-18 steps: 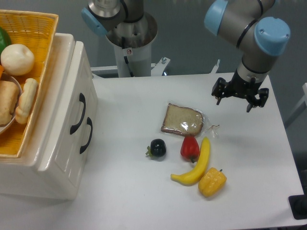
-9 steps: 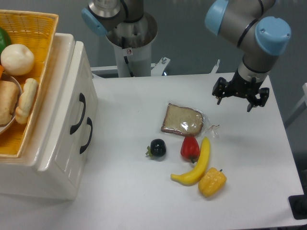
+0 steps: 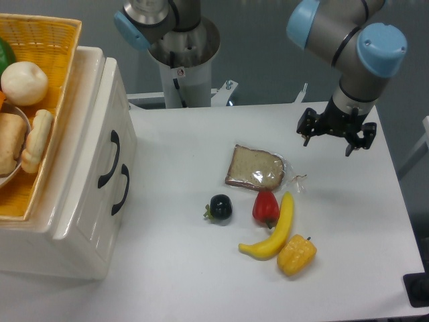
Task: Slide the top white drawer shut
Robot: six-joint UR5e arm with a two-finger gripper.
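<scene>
Nothing has shifted over the last second: the black two-finger gripper point(image 3: 336, 135) hangs at the same spot above the far right of the white table point(image 3: 188, 275), its fingers spread wide and holding nothing. Glossy cream-white top drawer point(image 3: 100, 144) with its black C-shaped handle point(image 3: 109, 159) sits at the left edge of the table, upper of the cabinet's two; whether its front stands proud of the lower drawer front point(image 3: 110, 201) cannot be told from this angle. Gripper and drawer are well apart, with a bagged slice of brown bread point(image 3: 255, 168), a dark round fruit point(image 3: 220, 207), a red pepper point(image 3: 265, 207), a yellow banana point(image 3: 273, 232) and a yellow pepper point(image 3: 296, 254) lying between them. Woven yellow basket point(image 3: 47, 40) of food rests on top of the cabinet. Judgement: the stillness suggests the approach has not begun; the push is all left to do.
</scene>
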